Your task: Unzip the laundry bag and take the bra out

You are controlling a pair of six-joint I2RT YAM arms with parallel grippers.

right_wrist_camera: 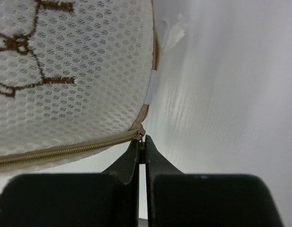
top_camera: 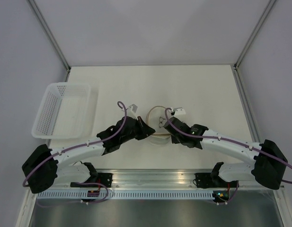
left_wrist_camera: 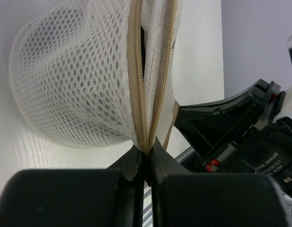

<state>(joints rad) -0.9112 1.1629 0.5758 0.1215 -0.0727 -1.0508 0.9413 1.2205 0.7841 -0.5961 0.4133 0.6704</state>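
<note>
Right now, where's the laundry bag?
Top view: mid-table, the laundry bag sits between the left end effector and right end effector, both pinching its zip, right of the basket.

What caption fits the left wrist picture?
The left gripper pinches the tan zip rim of the white mesh laundry bag.

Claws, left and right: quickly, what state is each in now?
Left claw: closed, pinching the laundry bag at its zipped edge.
Right claw: closed on the zipper pull.
</note>
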